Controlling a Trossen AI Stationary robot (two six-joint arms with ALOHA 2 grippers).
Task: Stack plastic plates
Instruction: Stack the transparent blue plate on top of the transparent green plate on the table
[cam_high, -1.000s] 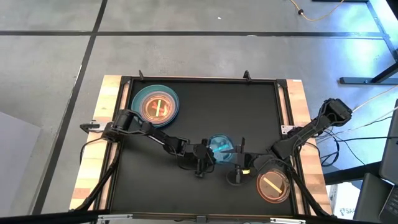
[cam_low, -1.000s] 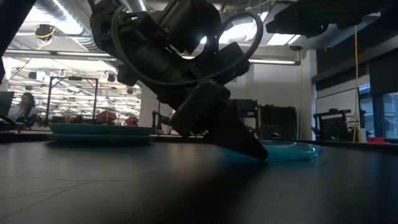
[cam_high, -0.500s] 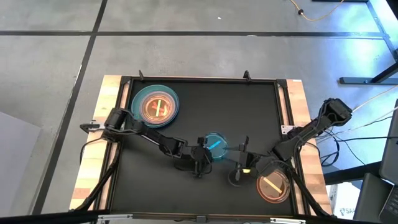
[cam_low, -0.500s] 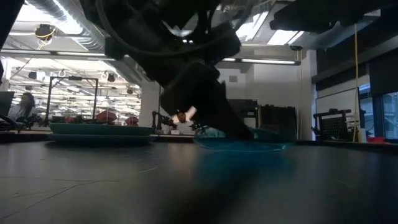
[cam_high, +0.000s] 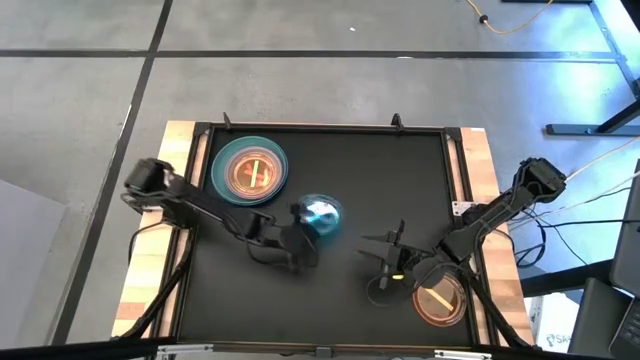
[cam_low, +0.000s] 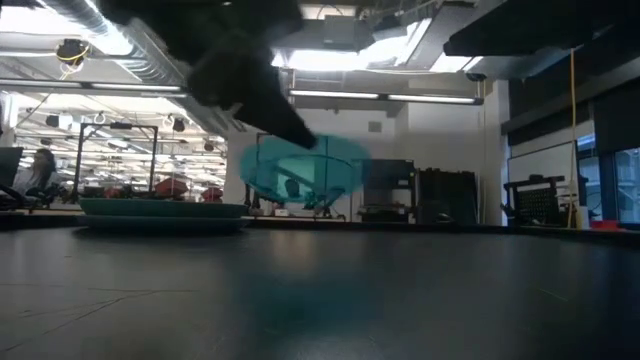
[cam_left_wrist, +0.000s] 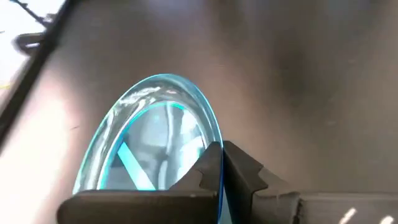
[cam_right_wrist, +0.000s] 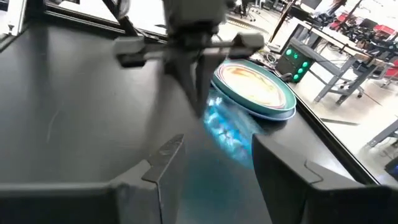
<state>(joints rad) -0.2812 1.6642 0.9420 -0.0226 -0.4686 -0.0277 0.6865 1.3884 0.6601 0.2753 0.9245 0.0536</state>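
Observation:
My left gripper (cam_high: 303, 230) is shut on a small translucent blue plate (cam_high: 321, 214) above the table's middle; the low view shows this plate (cam_low: 300, 168) in the air, tipped. At the far left lies a stack (cam_high: 250, 169): an orange translucent plate (cam_right_wrist: 249, 79) on large teal and blue plates, bottoms flat on the table. Another orange plate (cam_high: 440, 299) lies at the near right. Just left of it my right gripper (cam_high: 385, 252) stands open and touches nothing. My left gripper pinches the blue plate's rim (cam_left_wrist: 214, 163) between its two fingers (cam_left_wrist: 239, 168), one on each face. The fingers slant downward, coming from the table's left. The plate is lifted clear of the table and stands steeply tilted beyond the fingertips.
The black table top (cam_high: 380, 180) has bare room at its middle and far right. Wooden strips (cam_high: 480, 170) run along its left and right sides. Cables (cam_high: 590, 205) hang off the right edge.
My left gripper has risen and drawn back toward the table's left and far side, carrying the blue plate. The plate lay flat on the table near the middle a second ago; now it is lifted clear and tipped up steeply.

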